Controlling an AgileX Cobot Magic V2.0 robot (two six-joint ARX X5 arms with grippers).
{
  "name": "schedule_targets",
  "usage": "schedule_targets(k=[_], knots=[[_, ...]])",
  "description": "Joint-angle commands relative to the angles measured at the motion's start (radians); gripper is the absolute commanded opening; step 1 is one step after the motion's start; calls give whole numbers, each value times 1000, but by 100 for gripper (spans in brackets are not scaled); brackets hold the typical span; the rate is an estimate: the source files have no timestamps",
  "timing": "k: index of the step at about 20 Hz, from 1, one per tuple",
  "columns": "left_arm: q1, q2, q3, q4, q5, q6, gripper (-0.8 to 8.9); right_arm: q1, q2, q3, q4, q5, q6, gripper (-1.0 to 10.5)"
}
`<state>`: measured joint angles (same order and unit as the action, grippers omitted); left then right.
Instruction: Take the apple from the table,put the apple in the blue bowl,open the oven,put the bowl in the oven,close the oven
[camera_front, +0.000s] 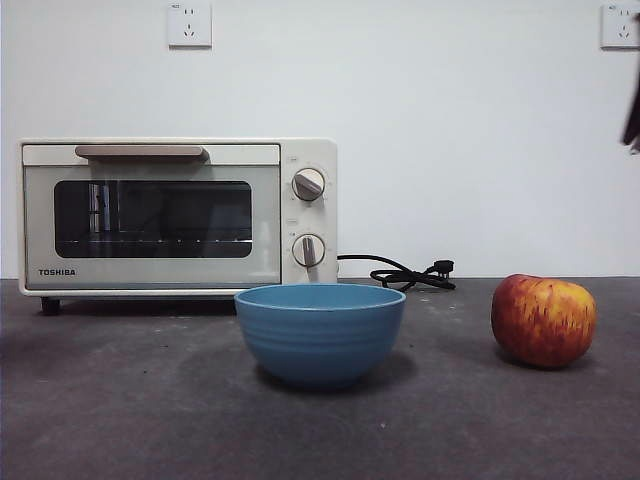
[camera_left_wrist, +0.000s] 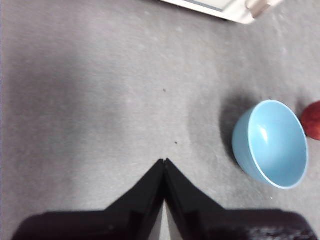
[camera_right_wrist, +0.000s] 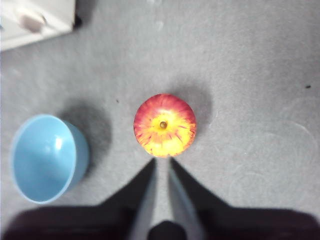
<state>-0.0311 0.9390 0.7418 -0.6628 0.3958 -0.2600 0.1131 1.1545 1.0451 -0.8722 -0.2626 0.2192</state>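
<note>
The red and yellow apple rests on the table at the right, with the empty blue bowl to its left. Behind the bowl stands the cream oven with its door closed. In the right wrist view, my right gripper hovers high over the apple, its jaws a narrow gap apart and holding nothing. The bowl sits beside the apple. My left gripper is shut and empty over bare table, away from the bowl and the apple.
A black cord lies on the table behind the bowl, running right from the oven. Two wall sockets hang high on the white wall. A black arm tip shows at the upper right edge.
</note>
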Motion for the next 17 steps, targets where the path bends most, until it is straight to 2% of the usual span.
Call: schedule_targets(k=[1, 3, 9, 13, 17], knots=[[-1, 2, 3, -3, 4, 30, -4, 80, 79, 60, -22, 66, -14, 104], [-1, 2, 3, -3, 4, 32, -4, 150, 153, 111, -32, 109, -13, 118], [-1, 2, 3, -25, 4, 40, -4, 247, 332, 185, -43, 246, -9, 522], [-1, 2, 3, -58, 4, 81, -4, 247, 416, 185, -40, 277, 16, 546], [-1, 2, 3, -72, 4, 84, -4, 247, 495, 185, 10, 285, 17, 545]])
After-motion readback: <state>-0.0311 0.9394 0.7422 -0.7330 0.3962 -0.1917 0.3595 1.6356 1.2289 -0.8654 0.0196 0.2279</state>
